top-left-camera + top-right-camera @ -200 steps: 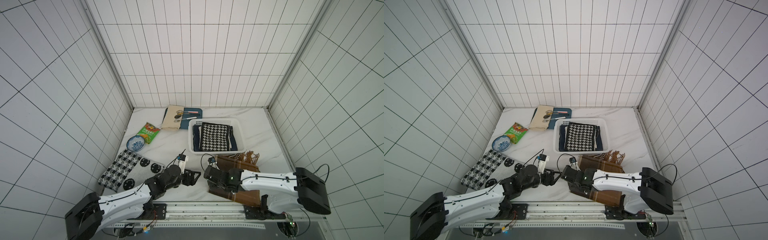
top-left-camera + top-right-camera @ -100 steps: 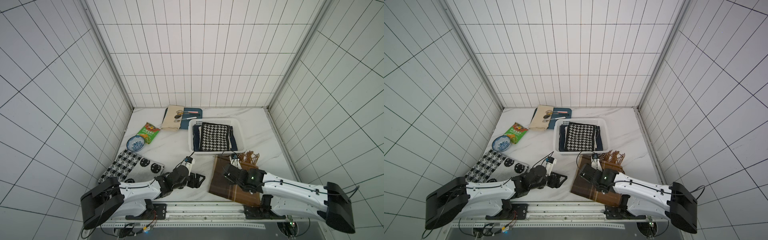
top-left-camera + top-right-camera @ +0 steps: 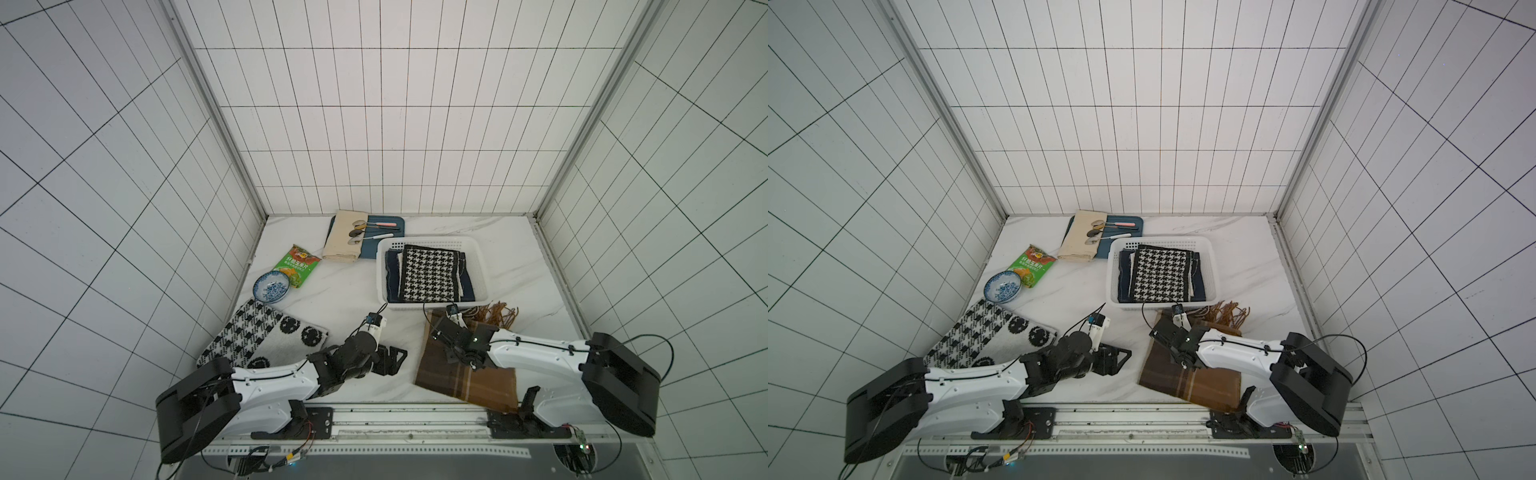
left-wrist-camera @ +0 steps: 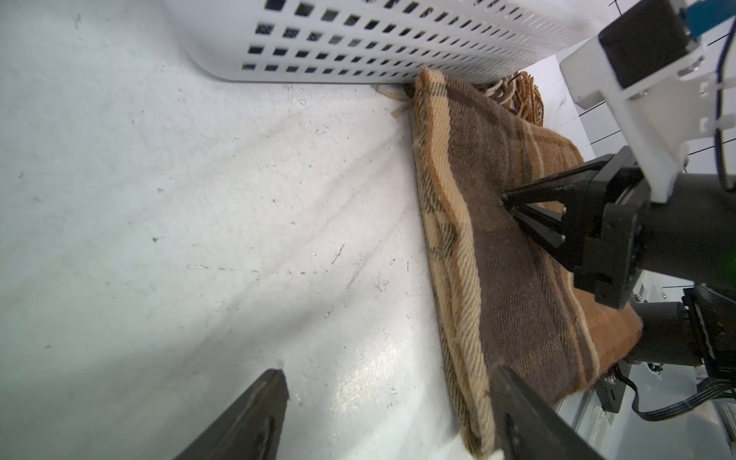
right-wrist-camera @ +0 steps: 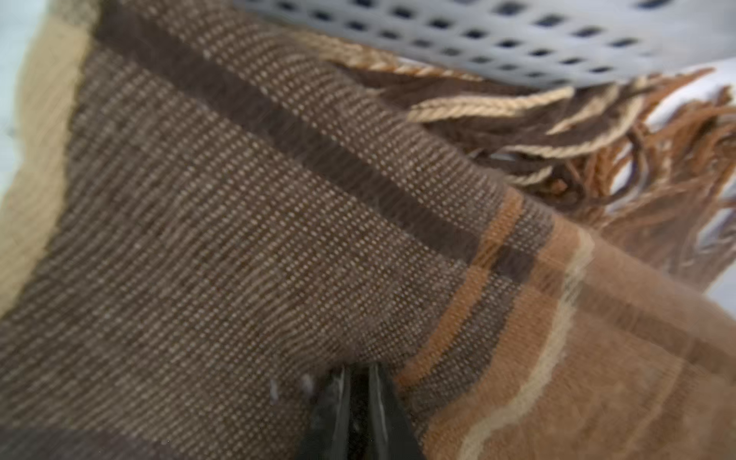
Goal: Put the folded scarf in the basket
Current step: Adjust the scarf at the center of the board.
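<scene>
Only the wrist views show the jaw gaps. The right gripper (image 5: pixel 355 372) is narrowed almost shut, tips on top of the folded scarf (image 5: pixel 239 239); whether cloth is pinched I cannot tell. The left gripper (image 4: pixel 388 378) stands wide at the scarf's left edge. In both top views the scarf lies near right, fringe against the basket (image 3: pixel 415 306).
</scene>
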